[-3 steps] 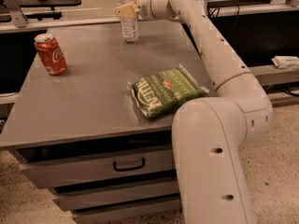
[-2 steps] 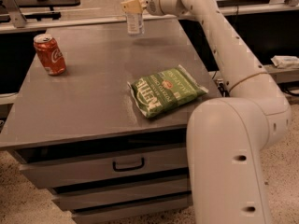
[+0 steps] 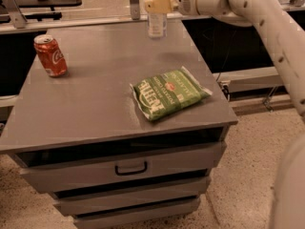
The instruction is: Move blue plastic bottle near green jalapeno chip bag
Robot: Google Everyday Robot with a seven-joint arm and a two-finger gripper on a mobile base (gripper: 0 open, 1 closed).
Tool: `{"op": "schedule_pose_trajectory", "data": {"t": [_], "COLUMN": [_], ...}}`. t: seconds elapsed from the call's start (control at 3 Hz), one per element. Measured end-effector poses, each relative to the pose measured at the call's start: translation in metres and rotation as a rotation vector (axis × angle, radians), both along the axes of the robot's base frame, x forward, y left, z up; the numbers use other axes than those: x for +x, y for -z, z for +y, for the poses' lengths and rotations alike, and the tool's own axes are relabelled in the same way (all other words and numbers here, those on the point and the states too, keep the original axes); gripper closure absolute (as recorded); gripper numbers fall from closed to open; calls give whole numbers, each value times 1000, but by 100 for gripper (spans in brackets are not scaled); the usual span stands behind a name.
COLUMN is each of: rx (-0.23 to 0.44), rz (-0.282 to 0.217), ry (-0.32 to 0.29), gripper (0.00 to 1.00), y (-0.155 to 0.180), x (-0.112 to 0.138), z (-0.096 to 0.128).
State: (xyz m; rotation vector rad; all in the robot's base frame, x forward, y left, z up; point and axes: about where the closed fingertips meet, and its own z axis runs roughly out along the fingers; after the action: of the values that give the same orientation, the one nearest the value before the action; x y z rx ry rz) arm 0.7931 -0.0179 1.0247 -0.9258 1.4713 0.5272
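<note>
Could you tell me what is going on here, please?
The robot's gripper is clamped on the blue plastic bottle at the far edge of the table. The green jalapeno chip bag lies flat near the front right corner, well apart from it. A red Coca-Cola can stands at the left.

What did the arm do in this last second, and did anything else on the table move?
The gripper, shut on the blue plastic bottle, carried it toward the picture's right along the far edge of the table. The green jalapeno chip bag and red can stayed put.
</note>
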Motion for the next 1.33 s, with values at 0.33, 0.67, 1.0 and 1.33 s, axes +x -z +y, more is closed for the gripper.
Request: {"op": "schedule_pose_trajectory", "data": {"t": [0.33, 0.67, 1.0, 1.33], "rx": [-13, -13, -13, -28], "rz": [31, 59, 75, 81], "ry": [-41, -104, -160, -185], "gripper": [100, 100, 82, 59], "y": [24, 46, 61, 72], "x": [-52, -86, -101, -109], "z": [-12, -6, 3, 2]}}
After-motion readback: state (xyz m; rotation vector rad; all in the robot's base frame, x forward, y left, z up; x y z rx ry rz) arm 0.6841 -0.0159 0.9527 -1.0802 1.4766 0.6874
